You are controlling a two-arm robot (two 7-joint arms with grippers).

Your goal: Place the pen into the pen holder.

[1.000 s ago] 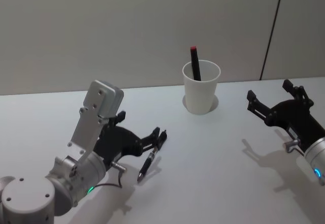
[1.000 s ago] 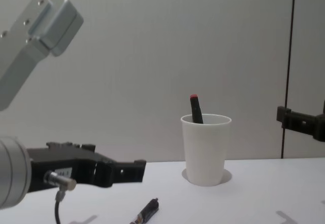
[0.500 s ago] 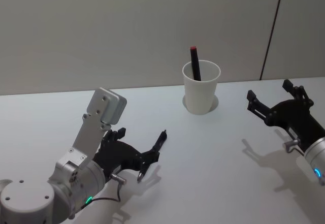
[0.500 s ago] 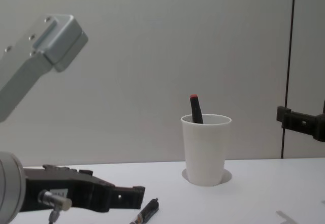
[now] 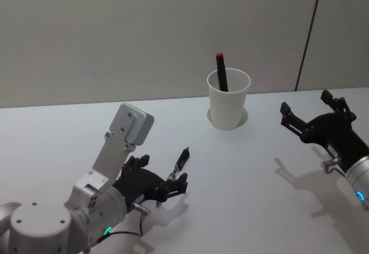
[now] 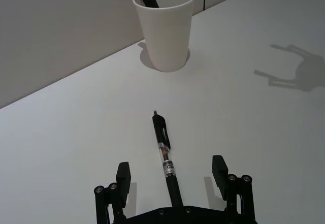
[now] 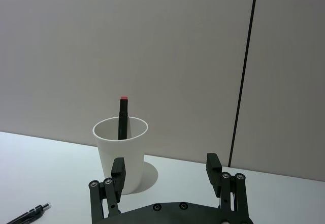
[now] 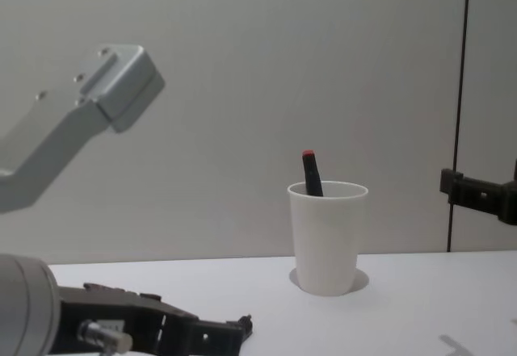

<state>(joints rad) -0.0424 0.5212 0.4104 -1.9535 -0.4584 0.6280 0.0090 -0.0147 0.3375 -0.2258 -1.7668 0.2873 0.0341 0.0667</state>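
The slim black pen with a clear middle section [image 6: 162, 141] lies flat on the white table [image 5: 259, 196], in the lower middle of the head view. Its long axis runs on a diagonal from lower left to upper right, and its narrow far end points roughly toward the white paper cup pen holder [image 5: 229, 105]. The left gripper [image 6: 171, 165] sits low over the table with its jaws spread wide, one on each side of the pen and neither touching it; the pen's near end runs in under the gripper body. The cup stands upright above and right of the pen, well apart from it across bare table, near the grey wall. A black marker with a red top [image 5: 220, 69] leans inside the cup. At the right edge the right gripper [image 5: 305, 101] hangs above the table with its jaws spread, holding nothing.
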